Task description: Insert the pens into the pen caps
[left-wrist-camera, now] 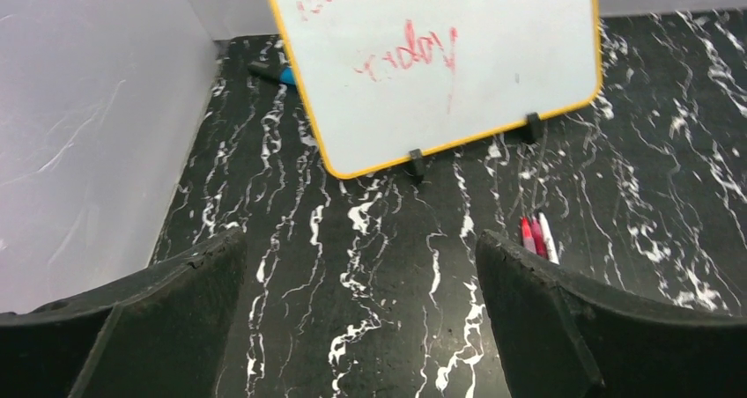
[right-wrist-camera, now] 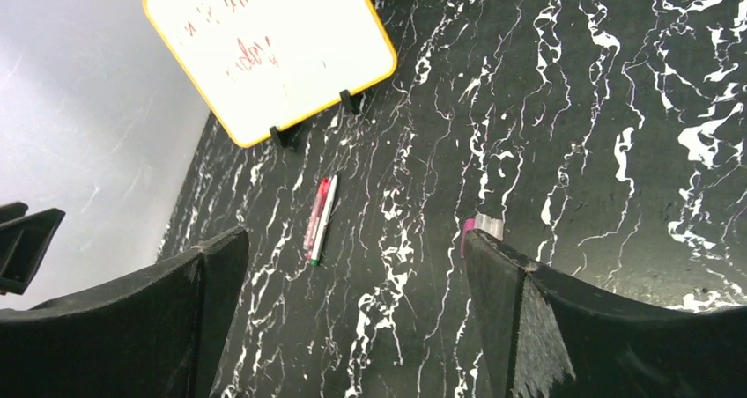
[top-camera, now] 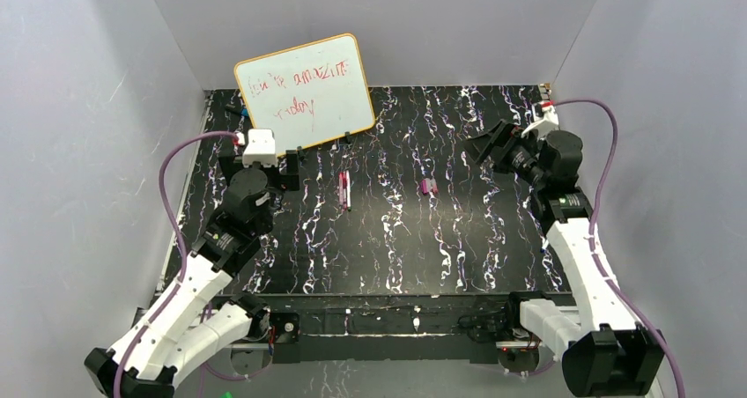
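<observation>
Pens (top-camera: 343, 189) and pen caps (top-camera: 428, 186) apart

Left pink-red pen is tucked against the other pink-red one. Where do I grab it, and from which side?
Mid-barrel, from straight above, jaws spanning its width. The left pink-red pen lies flat, running near to far, with the other pink-red pen close along its right, so bring the open left gripper in from its free left side.

Three pens (top-camera: 343, 189), two pink-red and one white-bodied, lie flat side by side, touching, just in front of the whiteboard (top-camera: 306, 92). The stubby magenta and whitish-grey caps (top-camera: 428, 186) rest off them, right of the board's lower right corner.
</observation>
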`<state>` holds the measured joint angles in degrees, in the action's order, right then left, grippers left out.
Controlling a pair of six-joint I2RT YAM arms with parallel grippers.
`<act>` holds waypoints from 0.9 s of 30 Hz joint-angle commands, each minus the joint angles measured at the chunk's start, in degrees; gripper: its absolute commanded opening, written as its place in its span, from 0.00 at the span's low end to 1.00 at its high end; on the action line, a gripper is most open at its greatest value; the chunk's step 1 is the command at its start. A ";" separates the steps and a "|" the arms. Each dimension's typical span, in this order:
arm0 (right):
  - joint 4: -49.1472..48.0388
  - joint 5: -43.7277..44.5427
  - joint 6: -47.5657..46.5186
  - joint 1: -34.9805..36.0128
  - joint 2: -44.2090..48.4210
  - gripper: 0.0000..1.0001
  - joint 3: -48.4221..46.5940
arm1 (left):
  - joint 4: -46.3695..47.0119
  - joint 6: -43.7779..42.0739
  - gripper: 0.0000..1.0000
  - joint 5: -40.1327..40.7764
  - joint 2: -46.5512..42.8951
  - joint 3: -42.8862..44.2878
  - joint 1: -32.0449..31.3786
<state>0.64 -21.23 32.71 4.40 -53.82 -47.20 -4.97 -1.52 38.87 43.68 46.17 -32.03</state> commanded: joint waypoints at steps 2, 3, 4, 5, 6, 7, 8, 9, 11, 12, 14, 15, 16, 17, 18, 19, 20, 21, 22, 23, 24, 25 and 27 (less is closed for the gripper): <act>6.98 -0.50 -7.42 2.01 -2.91 0.99 -9.64 | -12.02 1.00 0.98 -12.60 14.51 9.30 0.03; 9.12 7.36 -7.51 2.99 -2.45 0.99 -10.00 | -16.58 3.06 0.98 -14.63 20.55 12.15 0.10; 10.10 14.61 -7.76 3.80 -1.85 0.99 -10.06 | -20.25 4.48 0.98 -16.53 26.54 14.64 0.19; 10.75 19.80 -8.95 4.32 -1.29 0.99 -9.88 | -22.38 5.49 0.98 -18.72 31.11 16.05 0.21; 11.68 23.18 -10.41 4.70 -1.07 0.99 -10.26 | -22.81 6.59 0.96 -21.12 34.53 16.68 0.21; 13.04 25.29 -12.37 5.60 -1.30 0.99 -11.26 | -21.90 7.88 0.95 -23.21 36.57 16.64 0.20; 14.72 28.06 -14.06 7.46 -2.06 0.99 -12.57 | -20.32 9.07 0.95 -24.74 37.78 16.47 0.20; 16.80 31.92 -15.66 11.51 -3.05 0.99 -14.49 | -18.75 9.81 0.95 -26.23 38.96 16.48 0.21; 19.50 41.45 -17.76 18.07 -5.15 0.98 -15.96 | -18.44 11.40 0.91 -26.75 42.26 18.63 0.37; 19.97 45.50 -18.67 20.86 -6.12 0.97 -16.00 | -19.15 11.92 0.88 -26.32 44.19 20.25 0.39; 19.19 49.96 -20.51 25.04 -6.87 0.97 -15.20 | -20.19 12.68 0.82 -25.30 47.48 22.91 0.39; 18.58 49.57 -21.09 25.78 -6.89 0.97 -14.70 | -20.50 12.94 0.77 -24.48 49.02 23.93 0.39; 17.77 48.12 -21.29 25.98 -6.69 0.96 -14.17 | -20.72 13.21 0.73 -23.68 49.94 24.40 0.39; 16.70 46.69 -21.47 25.97 -6.20 0.94 -13.36 | -20.93 13.43 0.70 -22.77 50.67 24.71 0.39; 15.39 44.86 -21.77 25.99 -5.52 0.92 -12.46 | -21.02 13.61 0.67 -22.16 51.16 24.76 0.39; 13.81 43.31 -22.21 26.00 -4.80 0.89 -11.46 | -20.81 13.84 0.65 -21.62 51.37 24.68 0.39; 12.17 42.17 -22.44 26.08 -4.12 0.86 -10.54 | -20.48 13.97 0.63 -21.40 51.55 24.35 0.47; 11.50 41.26 -22.69 26.05 -3.84 0.80 -10.02 | -19.96 14.00 0.62 -21.58 51.66 24.01 0.48; 10.95 40.68 -22.93 26.06 -3.61 0.73 -9.60 | -19.41 14.26 0.61 -21.93 51.93 23.62 0.48; 10.73 40.32 -22.96 25.99 -3.74 0.68 -9.32 | -19.26 14.65 0.59 -21.95 52.33 23.51 0.48; 10.63 39.92 -23.00 26.03 -3.93 0.67 -9.31 | -19.28 14.94 0.59 -21.82 53.05 23.48 0.52; 10.50 39.42 -23.06 26.04 -4.31 0.66 -9.31 | -19.32 15.34 0.59 -21.43 53.95 23.50 0.60; 10.20 38.23 -23.01 25.98 -4.66 0.62 -9.25 | -19.20 16.01 0.58 -21.30 55.91 23.65 0.93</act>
<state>15.25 18.94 11.07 30.41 -58.81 -56.47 -23.59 12.40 16.12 96.73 69.23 -31.88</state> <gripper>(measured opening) 0.659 0.587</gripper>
